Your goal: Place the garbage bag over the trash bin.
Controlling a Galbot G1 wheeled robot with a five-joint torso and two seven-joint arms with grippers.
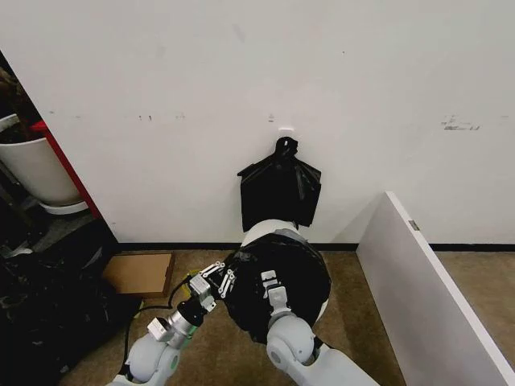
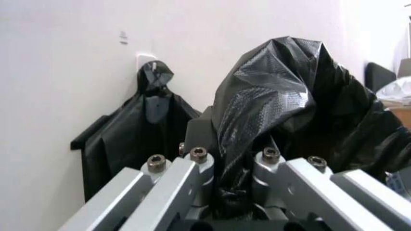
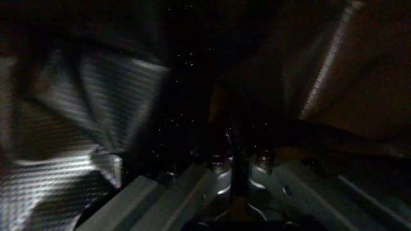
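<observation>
The glossy black garbage bag point(image 1: 278, 269) lies draped over the top of the cream-white trash bin point(image 1: 257, 233), whose rim shows at the far side by the wall. My left gripper point(image 1: 219, 276) is at the bag's left edge. In the left wrist view the left gripper point(image 2: 234, 156) is shut on a crinkled fold of the garbage bag point(image 2: 282, 91). My right gripper point(image 1: 273, 291) reaches down inside the bag. In the right wrist view the right gripper point(image 3: 239, 161) has its fingers close together amid dark folds of the garbage bag point(image 3: 96, 96).
A knotted bunch of black bags point(image 1: 279, 189) hangs on the wall just behind the bin. A white panel point(image 1: 426, 281) runs along the right. A cardboard box point(image 1: 141, 272) lies on the floor at the left, near dark clutter point(image 1: 40, 314) and a big white pot point(image 1: 32, 165).
</observation>
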